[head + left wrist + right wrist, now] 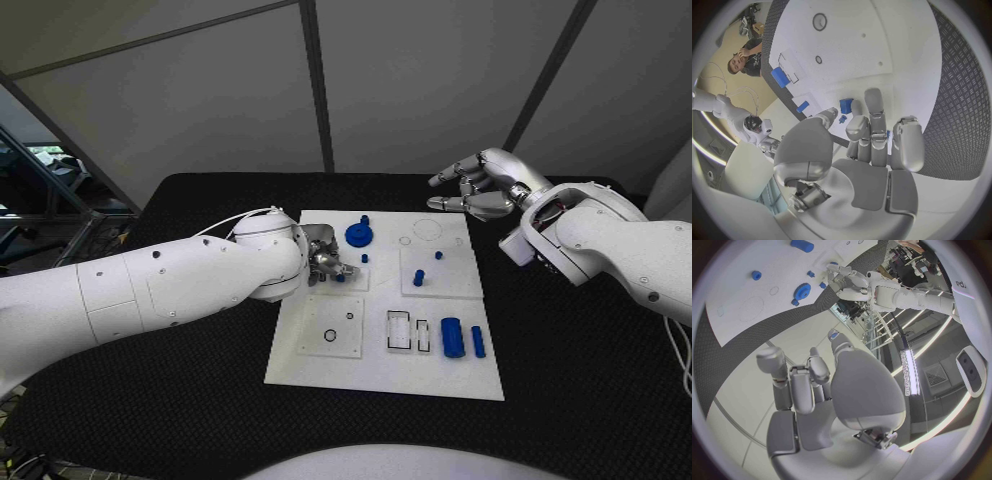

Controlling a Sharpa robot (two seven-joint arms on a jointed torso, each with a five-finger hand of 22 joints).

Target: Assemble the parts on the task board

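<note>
The white left arm [144,285] is seen reaching in across the black table [577,340] to the left edge of the white rectangular task board [378,375]. The silver left hand [326,262] is lowered onto the board's upper left part, beside a small square inset plate. In the left wrist view the fingers [873,120] are seen curved downward toward the board with small blue pieces [846,106] just past the fingertips; whether anything is pinched cannot be told from the pictures.

Just right of that hand, a round blue gear-like part [359,235] is set near the board's upper edge, and a small blue peg [364,258] is stood just below it. Lower on the board a square white inset with a small ring-shaped hole [332,334] is seen, and beside it two narrow rectangular slots [400,330]. Further right a short blue peg [418,278] is stood upright on the upper right inset, with another tiny blue stub [440,254] near it. At the lower right a thick blue cylinder [453,337] is laid flat, and a thin blue bar [477,341] is laid just beside it, parallel.

The silver right hand [479,185] is held above the table beyond the board's upper right corner, apart from every part. Its fingers [801,385] are loosely curled and spread, and nothing is held in them.
</note>
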